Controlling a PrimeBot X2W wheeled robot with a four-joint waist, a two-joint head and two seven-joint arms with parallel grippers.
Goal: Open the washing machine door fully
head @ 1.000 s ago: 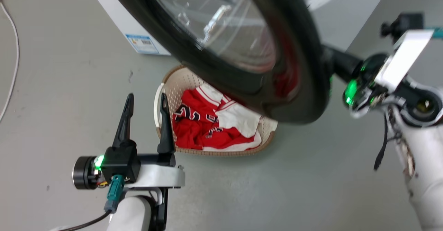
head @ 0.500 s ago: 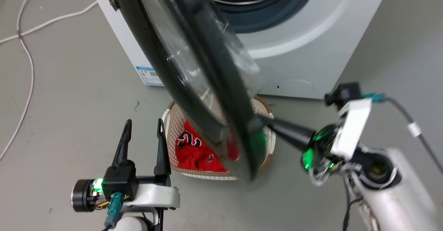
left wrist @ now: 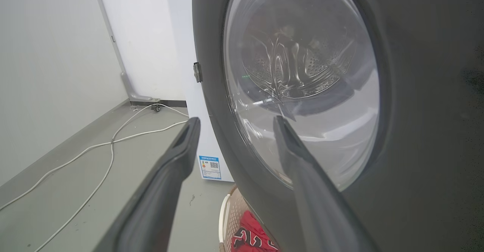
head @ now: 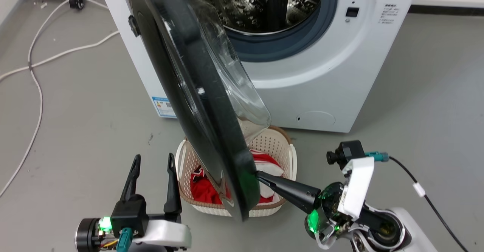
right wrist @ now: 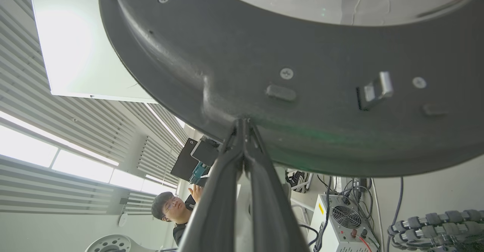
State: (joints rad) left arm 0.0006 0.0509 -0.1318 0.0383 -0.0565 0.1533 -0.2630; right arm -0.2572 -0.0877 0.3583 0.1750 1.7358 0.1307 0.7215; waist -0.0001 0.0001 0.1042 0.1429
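The white washing machine (head: pixel 321 85) stands at the back, its steel drum (head: pixel 261 2) exposed. The washing machine door (head: pixel 200 104), glossy black with a bulging glass window (head: pixel 234 82), hangs swung out and almost edge-on to the head view. My right gripper (head: pixel 261 175) is shut with nothing between its fingers, and its tips rest against the door's inner rim (right wrist: pixel 264 36) low on its free edge. In the right wrist view the right gripper (right wrist: pixel 242 120) meets that rim left of a silver latch (right wrist: pixel 374 89). My left gripper (head: pixel 154 156) is open and apart from the door's outer face (left wrist: pixel 416 131).
A cream laundry basket (head: pixel 278 146) with red and white clothes (head: pixel 200 191) sits on the floor under the door's lower edge. White cables (head: pixel 38 78) trail over the floor at the left. A person (right wrist: pixel 170 210) and a grey fan box (right wrist: pixel 340 221) are behind my right arm.
The head camera has tilted up, bringing the washer front and drum into view. The door has swung from face-on to nearly edge-on. My right gripper has stayed at its rim.
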